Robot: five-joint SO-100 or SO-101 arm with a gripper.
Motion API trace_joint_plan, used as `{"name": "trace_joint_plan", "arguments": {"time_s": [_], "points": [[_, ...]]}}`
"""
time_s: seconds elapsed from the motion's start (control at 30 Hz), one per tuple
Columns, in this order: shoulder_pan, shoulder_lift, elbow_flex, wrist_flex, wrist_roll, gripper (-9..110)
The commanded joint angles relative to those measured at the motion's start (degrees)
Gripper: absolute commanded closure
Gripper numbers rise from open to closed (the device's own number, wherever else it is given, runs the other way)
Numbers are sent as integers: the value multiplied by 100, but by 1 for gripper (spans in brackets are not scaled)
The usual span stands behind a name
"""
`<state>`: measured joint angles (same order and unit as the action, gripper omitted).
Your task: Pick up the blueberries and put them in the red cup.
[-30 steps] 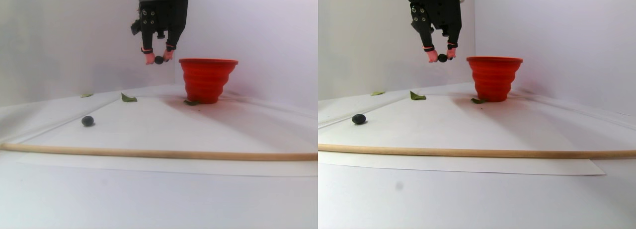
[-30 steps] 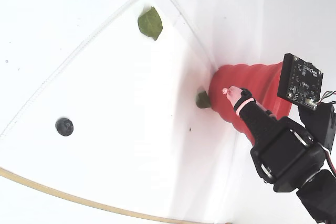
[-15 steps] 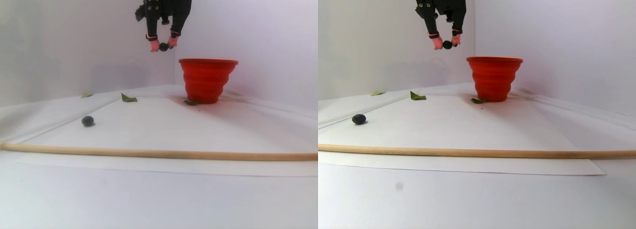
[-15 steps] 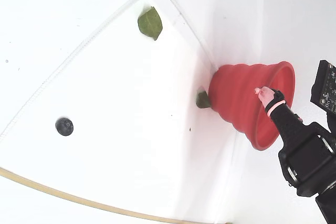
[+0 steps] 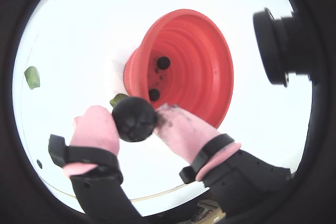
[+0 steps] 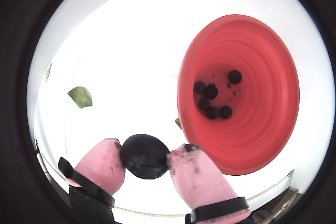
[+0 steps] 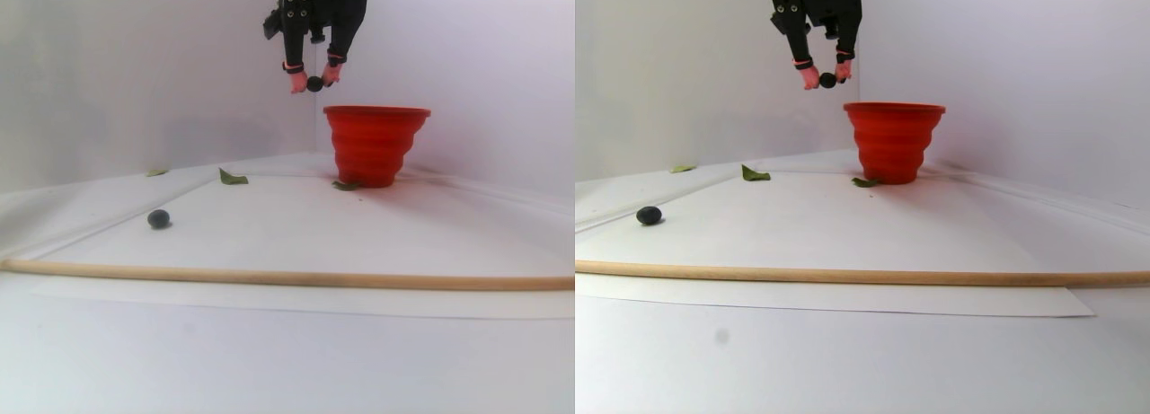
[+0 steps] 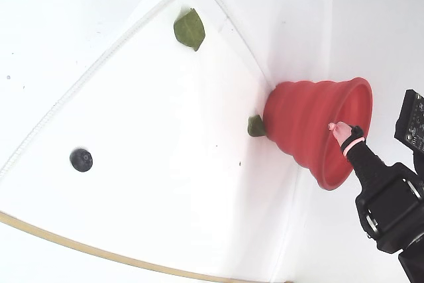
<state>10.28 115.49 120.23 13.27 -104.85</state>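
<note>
- Over the last second the claw has risen from beside the cup's rim to above it and slid sideways toward the red cup; in the stereo pair view it now hangs just at 10 o'clock of the rim, not yet over the mouth.
- The claw stays clenched on one blueberry, pinched between its two pink fingertips.
- In a wrist view the cup's mouth opens at 1 o'clock of the held berry, with about six dark berries already lying at the bottom; the count is hard to fix because they cluster.
- One more blueberry rests on the white worktop, well apart from the cup, at 9 o'clock of it in the fixed view.
- Green leaves lie on the worktop, one touching the cup's base.
- My reading: the carry is nearly finished; a short further shift over the mouth is needed before release, or the berry may strike the flared rim and bounce off.
</note>
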Motion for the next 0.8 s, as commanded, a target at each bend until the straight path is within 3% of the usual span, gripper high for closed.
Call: {"name": "trace_joint_plan", "arguments": {"time_s": [0.0, 0.77], "points": [[185, 457, -721, 9, 18, 86], [791, 97, -1090, -167, -18, 86]]}}
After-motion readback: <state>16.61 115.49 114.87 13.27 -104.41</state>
